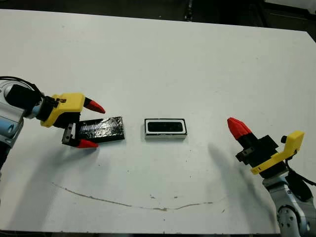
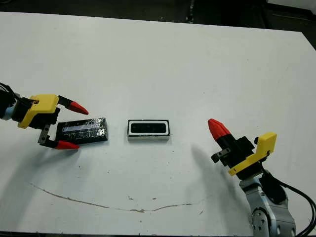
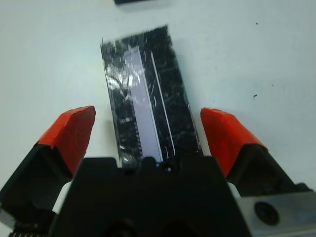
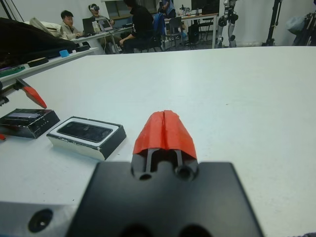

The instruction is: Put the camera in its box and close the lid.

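The left pincer (image 1: 89, 124), fingers spread, straddled the lid (image 1: 101, 129); camera (image 1: 166, 127) boxed (apparently); next, pinching the lid.

White table (image 1: 158, 54) filling the frame; black crinkly lid (image 1: 101, 129) lying left of centre, box (image 1: 165, 129) holding camera (image 1: 165, 127) at centre, a thin brown scuff line (image 1: 133, 204) along lower part

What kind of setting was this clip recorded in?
Probably a shared robotics lab or office. Beyond the white table, the right wrist view shows seated people at desks with laptops, and what looks like another humanoid robot standing at the back.
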